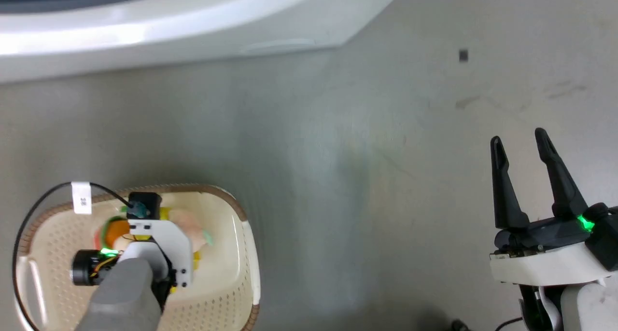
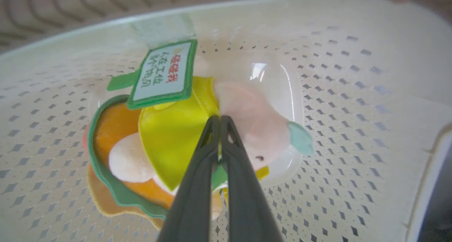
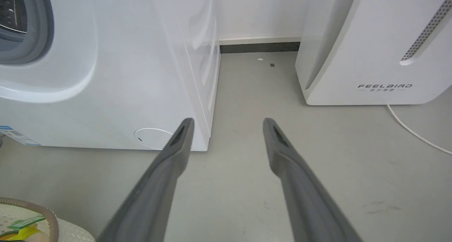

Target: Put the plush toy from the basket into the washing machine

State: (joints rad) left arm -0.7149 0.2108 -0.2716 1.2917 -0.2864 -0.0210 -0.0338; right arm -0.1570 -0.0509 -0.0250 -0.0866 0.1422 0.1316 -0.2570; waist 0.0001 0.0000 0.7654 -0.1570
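Note:
The plush toy lies on its side on the bottom of the cream perforated basket, pale pink head to the right, yellow clothing in the middle, orange base to the left. A green tag sticks up from it. My left gripper is shut, pinching it where yellow cloth meets the pink head. In the head view my left wrist covers most of the toy inside the basket at lower left. My right gripper hangs open over bare floor. The white washing machine stands ahead, its grey gasket showing.
A white FEELBIRD appliance stands right of the washer, with a white cable on the floor by it. Grey floor lies between the basket and my right gripper. The basket's brown rim shows in the right wrist view's lower left corner.

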